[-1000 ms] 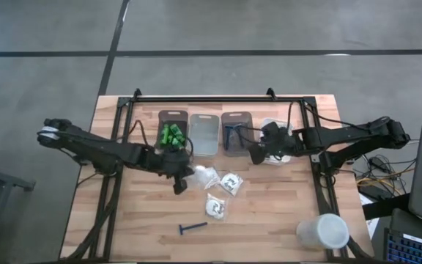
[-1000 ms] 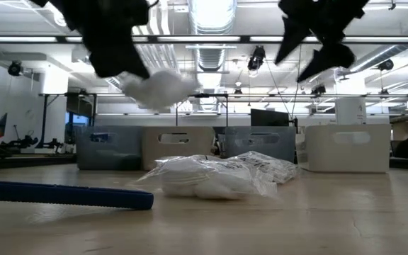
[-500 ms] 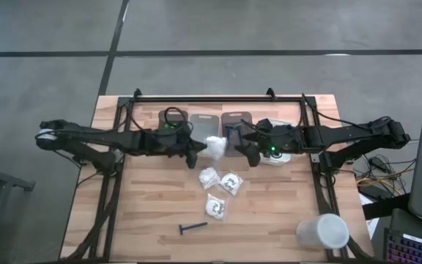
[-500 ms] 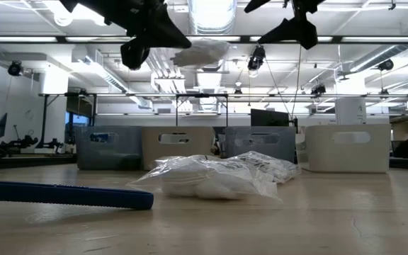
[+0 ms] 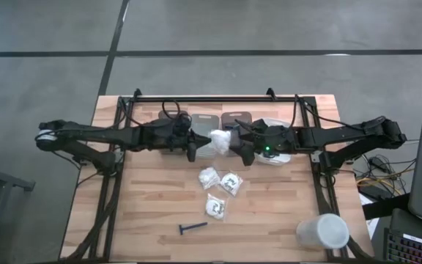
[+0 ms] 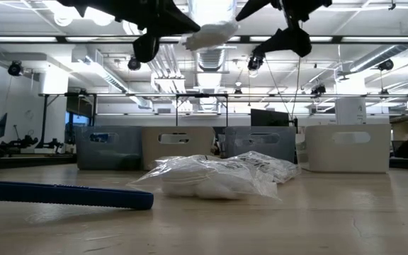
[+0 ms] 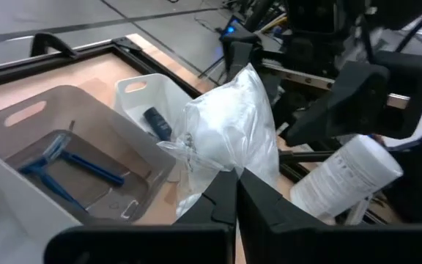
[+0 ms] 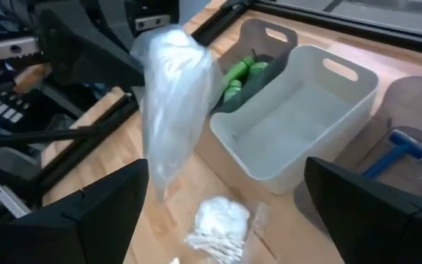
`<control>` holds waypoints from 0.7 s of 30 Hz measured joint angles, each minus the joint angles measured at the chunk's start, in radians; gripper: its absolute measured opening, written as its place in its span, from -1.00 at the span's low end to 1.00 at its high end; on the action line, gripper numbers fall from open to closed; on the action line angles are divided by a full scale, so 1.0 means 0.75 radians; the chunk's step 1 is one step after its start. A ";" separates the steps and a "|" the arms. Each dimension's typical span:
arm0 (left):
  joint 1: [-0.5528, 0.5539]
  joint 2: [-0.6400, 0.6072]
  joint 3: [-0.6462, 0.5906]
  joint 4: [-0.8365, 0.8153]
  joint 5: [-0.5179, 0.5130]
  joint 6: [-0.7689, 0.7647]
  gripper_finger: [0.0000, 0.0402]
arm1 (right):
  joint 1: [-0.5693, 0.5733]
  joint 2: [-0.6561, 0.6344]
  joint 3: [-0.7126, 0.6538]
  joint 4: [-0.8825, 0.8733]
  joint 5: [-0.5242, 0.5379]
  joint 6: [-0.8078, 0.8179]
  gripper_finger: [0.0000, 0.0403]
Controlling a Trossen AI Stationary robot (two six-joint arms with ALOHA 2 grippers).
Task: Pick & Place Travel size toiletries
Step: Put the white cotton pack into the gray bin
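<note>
The left claw pinches a white packet, seemingly hanging lengthwise; the right claw gapes wide.

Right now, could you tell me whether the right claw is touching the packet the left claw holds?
Apart. The right wrist view shows the packet hanging between its open fingers, clear of both.

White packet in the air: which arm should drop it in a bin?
Right. The left gripper is shut on the white packet, held high over the row of bins beside the clear bin. The right gripper hangs open next to it, holding nothing, so probably a handover is under way.
</note>
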 joint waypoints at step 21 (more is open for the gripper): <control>0.037 0.000 -0.001 0.031 0.056 0.039 -0.98 | -0.140 0.128 -0.001 0.306 -0.304 -0.001 0.75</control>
